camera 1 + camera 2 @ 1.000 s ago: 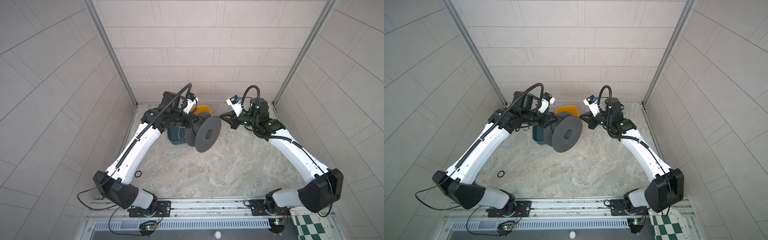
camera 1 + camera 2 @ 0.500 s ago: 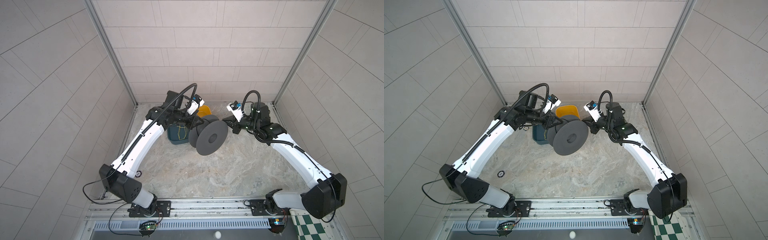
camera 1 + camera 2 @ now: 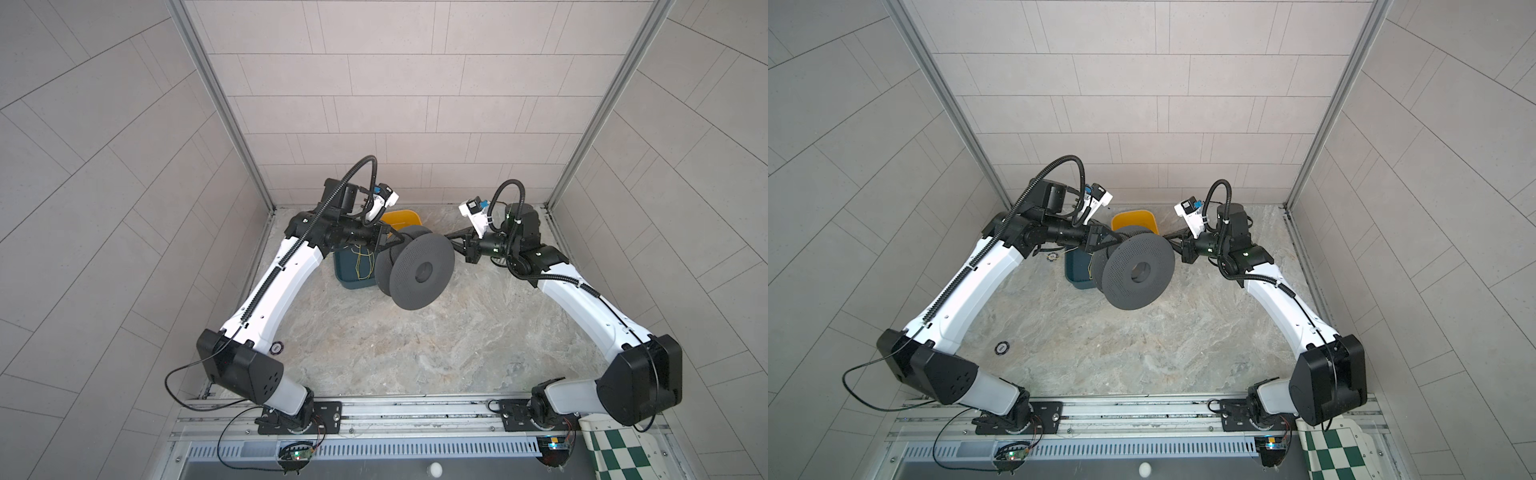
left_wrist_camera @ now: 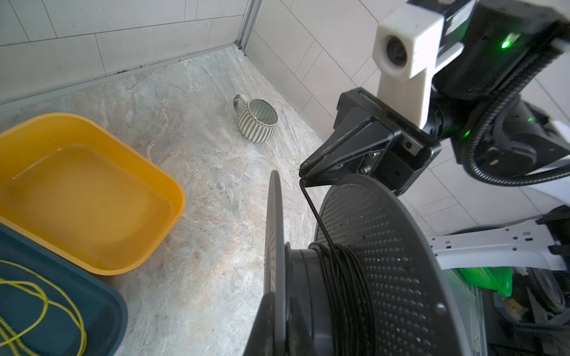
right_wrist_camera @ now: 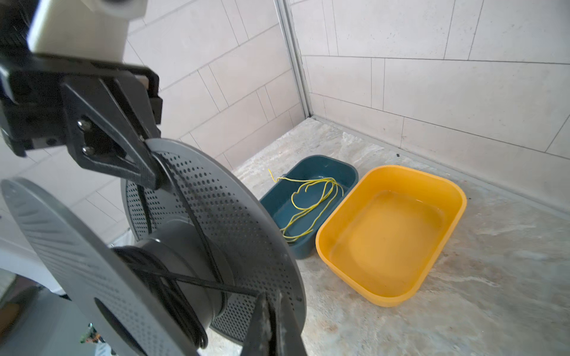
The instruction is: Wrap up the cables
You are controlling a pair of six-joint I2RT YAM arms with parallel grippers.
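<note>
A grey perforated spool (image 3: 422, 274) (image 3: 1138, 272) hangs above the floor at the back middle. My left gripper (image 3: 399, 237) (image 4: 277, 308) is shut on the rim of its far flange (image 4: 273, 246). The cables are one thin black wire (image 4: 317, 215), with several turns wound on the hub (image 4: 345, 292). One taut strand (image 5: 216, 285) leads from the hub to my right gripper (image 5: 268, 305) (image 3: 451, 237), which is shut on it just above the spool's top edge. In the right wrist view another black strand (image 5: 197, 225) runs from the left gripper's fingers (image 5: 145, 172) down to the hub.
Behind the spool stand a yellow tub (image 3: 401, 218) and a teal tub (image 3: 347, 274) that holds a yellow-green cord (image 5: 311, 200). A striped mug (image 4: 257, 120) sits near the back right corner. A small round disc (image 3: 277, 348) lies on the floor by the left arm.
The spool, held in the left gripper, has shifted a little to the right and toward the front. The right gripper has stayed by its top edge with the wire.
</note>
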